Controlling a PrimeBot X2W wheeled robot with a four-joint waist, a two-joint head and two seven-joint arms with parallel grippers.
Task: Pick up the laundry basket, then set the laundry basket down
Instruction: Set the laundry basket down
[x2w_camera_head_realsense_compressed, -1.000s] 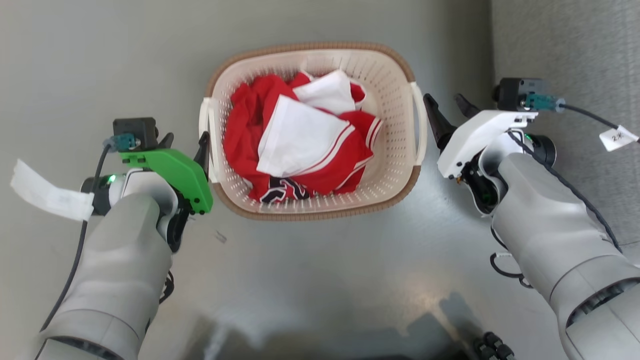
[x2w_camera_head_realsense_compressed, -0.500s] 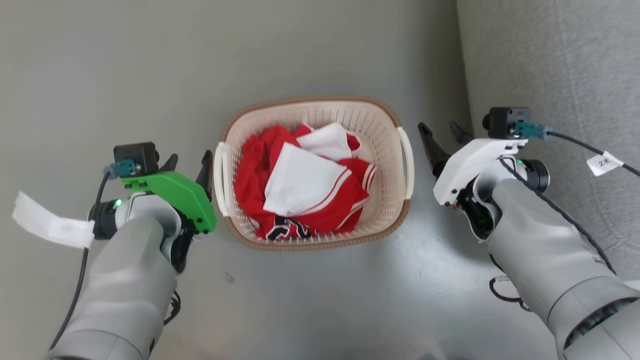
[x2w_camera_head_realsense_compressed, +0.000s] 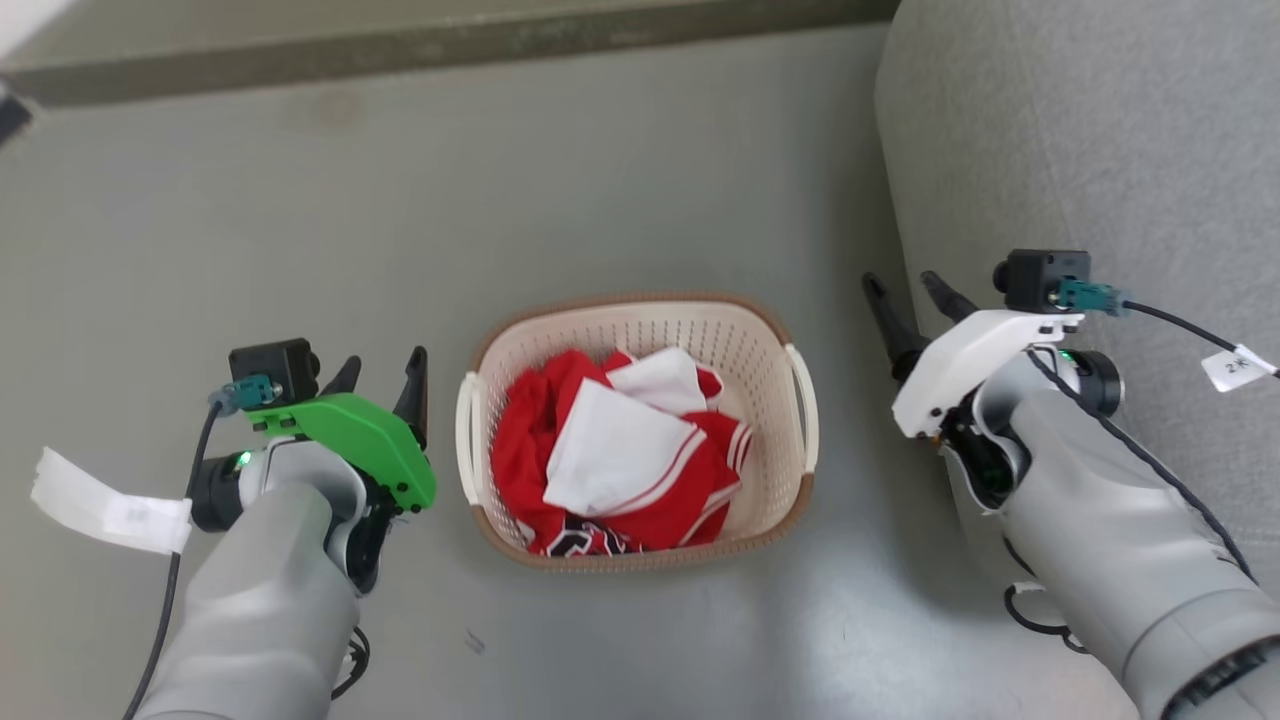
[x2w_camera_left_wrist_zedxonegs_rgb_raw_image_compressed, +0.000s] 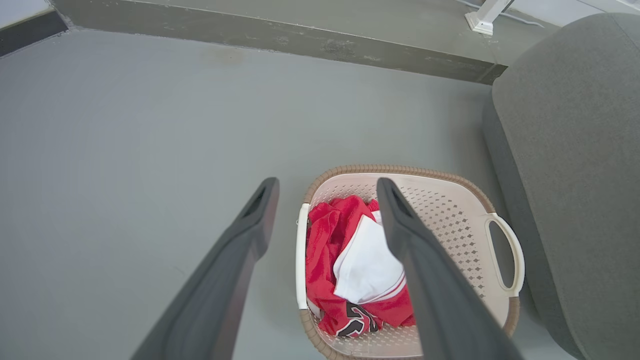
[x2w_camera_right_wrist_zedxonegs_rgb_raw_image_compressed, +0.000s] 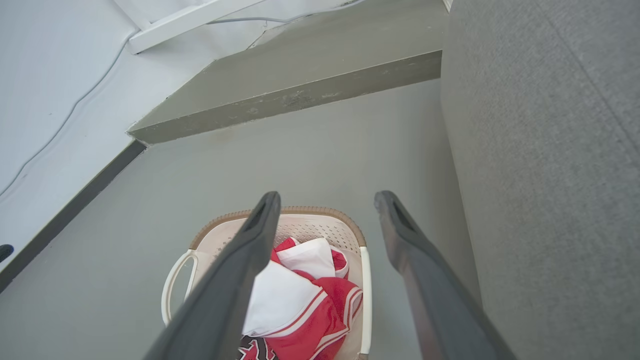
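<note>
both flanking laundry basket (x2w_camera_head_realsense_compressed: 640, 299), left end effector (x2w_camera_head_realsense_compressed: 384, 362), right end effector (x2w_camera_head_realsense_compressed: 902, 282), parted wide, empty

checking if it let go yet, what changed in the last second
The left gripper and right gripper, both open, drew away from the handles of the basket, leaving wider gaps. The camera rose, so the basket only looks smaller. It sits on the floor as before, clothes unmoved.
</note>
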